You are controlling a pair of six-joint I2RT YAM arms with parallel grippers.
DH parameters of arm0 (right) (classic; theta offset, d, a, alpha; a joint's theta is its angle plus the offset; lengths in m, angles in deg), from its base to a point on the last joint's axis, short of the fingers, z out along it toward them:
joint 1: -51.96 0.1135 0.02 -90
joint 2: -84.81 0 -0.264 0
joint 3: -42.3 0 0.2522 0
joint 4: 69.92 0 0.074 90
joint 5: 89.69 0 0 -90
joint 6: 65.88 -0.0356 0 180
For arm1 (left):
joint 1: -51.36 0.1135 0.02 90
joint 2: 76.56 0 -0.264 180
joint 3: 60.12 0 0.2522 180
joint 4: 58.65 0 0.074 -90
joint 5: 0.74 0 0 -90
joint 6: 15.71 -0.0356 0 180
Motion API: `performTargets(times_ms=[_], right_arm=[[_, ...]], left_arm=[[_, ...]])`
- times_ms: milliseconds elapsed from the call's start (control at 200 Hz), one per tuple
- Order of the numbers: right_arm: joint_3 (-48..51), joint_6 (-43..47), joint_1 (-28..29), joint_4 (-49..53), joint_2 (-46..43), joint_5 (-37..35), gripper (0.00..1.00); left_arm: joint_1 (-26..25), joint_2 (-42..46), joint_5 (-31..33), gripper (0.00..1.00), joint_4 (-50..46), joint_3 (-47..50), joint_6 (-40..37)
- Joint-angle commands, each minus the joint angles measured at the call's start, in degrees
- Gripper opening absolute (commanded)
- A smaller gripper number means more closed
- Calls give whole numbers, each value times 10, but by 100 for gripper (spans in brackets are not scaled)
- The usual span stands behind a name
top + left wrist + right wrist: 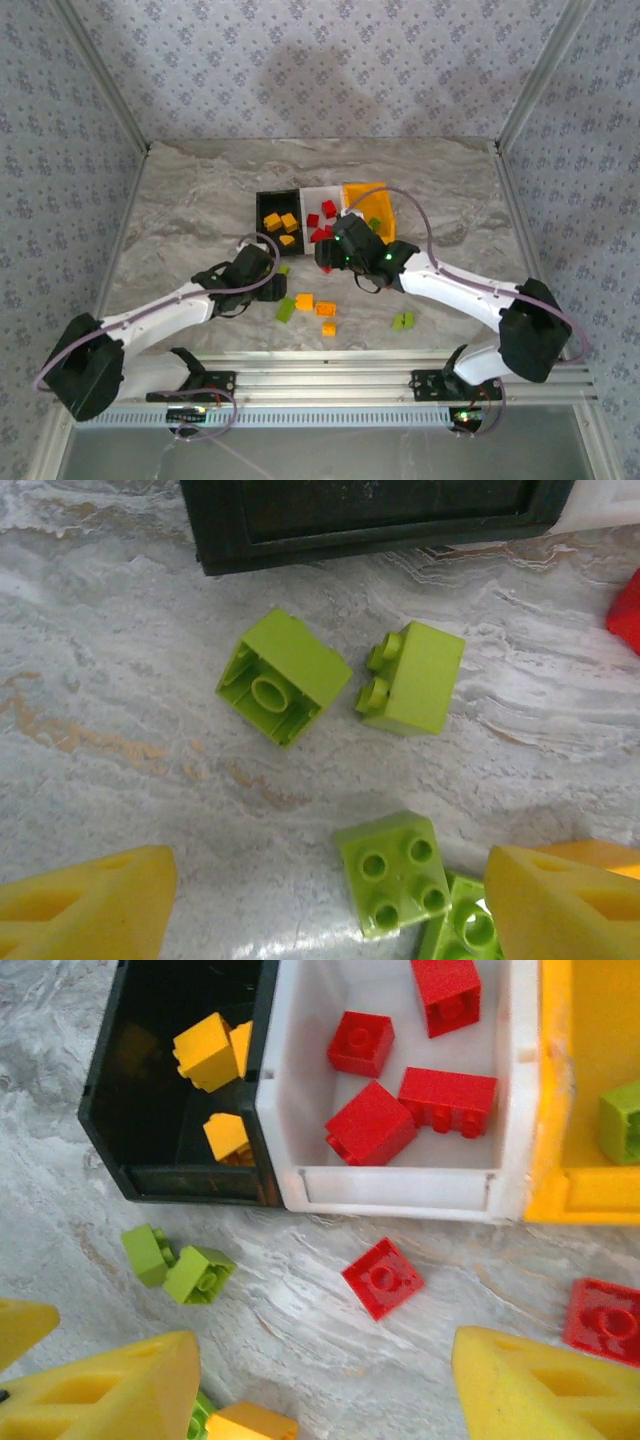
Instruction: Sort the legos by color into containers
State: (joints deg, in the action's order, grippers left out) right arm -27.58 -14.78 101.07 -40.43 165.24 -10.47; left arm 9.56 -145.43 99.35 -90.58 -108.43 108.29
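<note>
Legos [304, 301] part sorted, strays left outside

We find yellow-orange bricks [205, 1050] in the black bin [100, 1110], red bricks [370, 1122] in the white bin [390, 1188], and one green brick [622, 1120] in the orange-yellow bin [560, 1200]. On the table [120, 680] loose green bricks [283, 675] lie beneath our left gripper [325, 910], fingers spread. Our right gripper [330, 1400], likewise spread and empty, hangs over a loose red brick [382, 1278].

Three bins [390, 1188] stand together, with three yellow-orange bricks [205, 1050] in the black, four red bricks [370, 1122] in the white, two red loose, and four green bricks [283, 675] nearby.
</note>
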Motion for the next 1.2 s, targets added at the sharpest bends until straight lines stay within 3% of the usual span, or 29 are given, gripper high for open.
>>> performTargets(times_ms=[0,300,600,989,1194], right_arm=[[12,-19,-4,-2,-29,-22,69],[26,-17,-10,2,-51,-28,70],[34,-17,-14,2,-64,-30,70],[55,-25,-24,0,-82,-33,70],[83,-43,-32,12,-112,-51,70]], left_arm=[[-3,-32,-10,78,37,-30,-33],[-9,-92,-29,76,32,-20,-25],[-10,-133,-38,59,53,-1,-20],[-21,-94,-37,33,29,24,-1],[-45,-21,-30,26,-24,-27,2]])
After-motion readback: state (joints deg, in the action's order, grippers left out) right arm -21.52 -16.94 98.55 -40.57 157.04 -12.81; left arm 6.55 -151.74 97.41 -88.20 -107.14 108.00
